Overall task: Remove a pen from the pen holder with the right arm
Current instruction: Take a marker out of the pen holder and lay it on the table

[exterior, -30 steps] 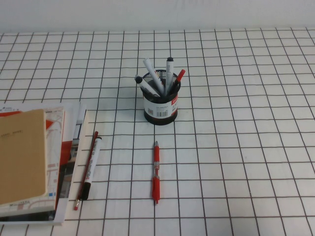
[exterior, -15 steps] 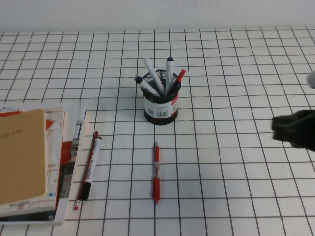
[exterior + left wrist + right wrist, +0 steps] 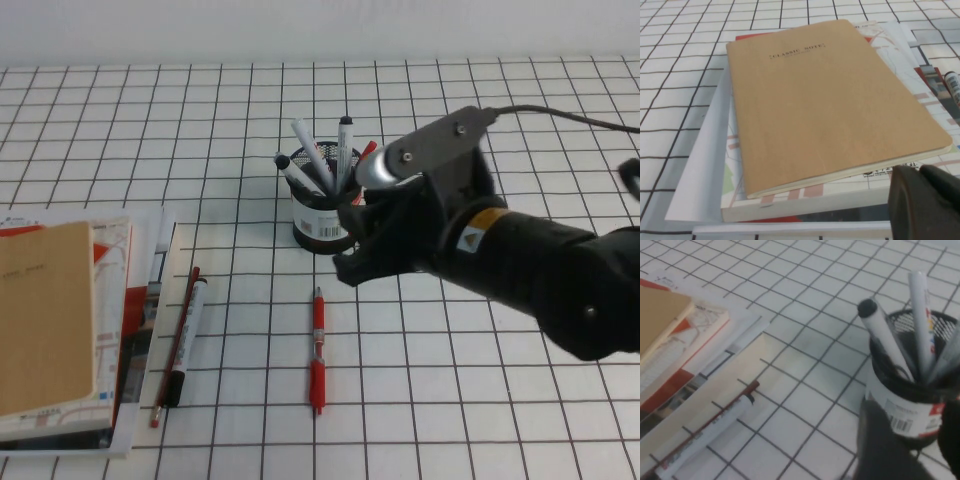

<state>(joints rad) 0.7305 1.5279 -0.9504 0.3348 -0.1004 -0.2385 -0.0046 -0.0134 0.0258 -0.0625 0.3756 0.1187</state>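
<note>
Three writing tools lie loose toward the bottom of the high view: one glossy red plastic pen (image 3: 317,350) at lower centre, and at lower left one white-barrelled marker (image 3: 186,335) with a black cap, beside one thin red pencil (image 3: 157,415). Left of them, one matte tan notebook (image 3: 40,320), flat and rectangular, tops a stack of printed booklets (image 3: 138,350). The left gripper (image 3: 922,197) shows only in its own wrist view, a dark mass at the lower right corner by that stack's edge; whether it is open cannot be told. Farther up, at centre, stands one round black wire-mesh pen holder (image 3: 312,228) with a white label, holding four slim pens (image 3: 310,148) that lean outward. The right gripper (image 3: 350,242), black and blocky, sits just right of the holder with its jaws parted and nothing gripped. One second earlier no arm was in the frame; half a second earlier it showed only at the right edge. The white gridded table (image 3: 520,420) and the loose tools lie unchanged.
</note>
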